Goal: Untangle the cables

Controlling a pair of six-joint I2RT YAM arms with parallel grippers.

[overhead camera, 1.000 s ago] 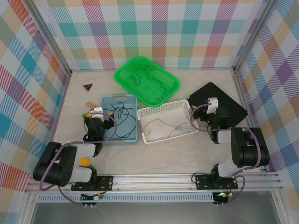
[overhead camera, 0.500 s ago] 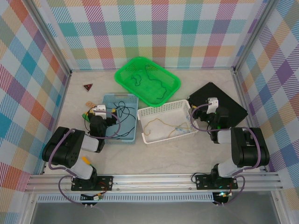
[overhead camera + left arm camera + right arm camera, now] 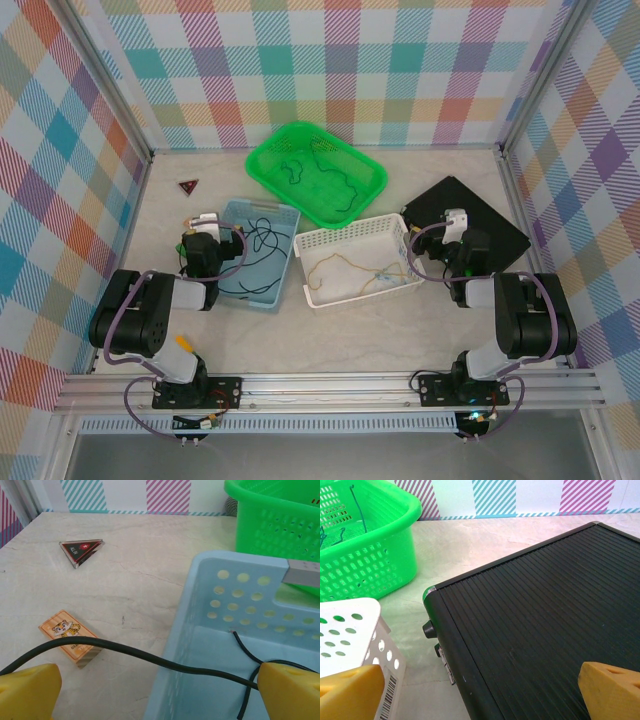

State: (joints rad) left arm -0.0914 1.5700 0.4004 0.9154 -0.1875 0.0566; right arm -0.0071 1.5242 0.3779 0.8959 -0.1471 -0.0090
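Observation:
The cables lie sorted in three baskets. A black cable (image 3: 262, 240) coils in the blue basket (image 3: 248, 303), and one strand (image 3: 150, 656) runs over that basket's left wall (image 3: 200, 630) onto the table. My left gripper (image 3: 205, 228) stands open astride that wall, the strand crossing between its yellow fingertips (image 3: 27, 692) untouched. Dark green cables (image 3: 300, 170) rest in the green basket (image 3: 262, 158). A tan-yellow cable (image 3: 355, 268) lies in the white basket (image 3: 345, 235). My right gripper (image 3: 456, 222) is open over a black ribbed box (image 3: 545, 605), holding nothing.
A small dark triangle (image 3: 81, 550) and an orange tiger card (image 3: 67, 637) lie on the table left of the blue basket. The black box (image 3: 470, 225) sits right of the white basket (image 3: 350, 630). The green basket (image 3: 370, 560) stands behind. Plaid walls close three sides.
My left gripper has drawn back and leftward from over the blue basket to its left wall, and the basket has turned slightly. The right arm has not moved.

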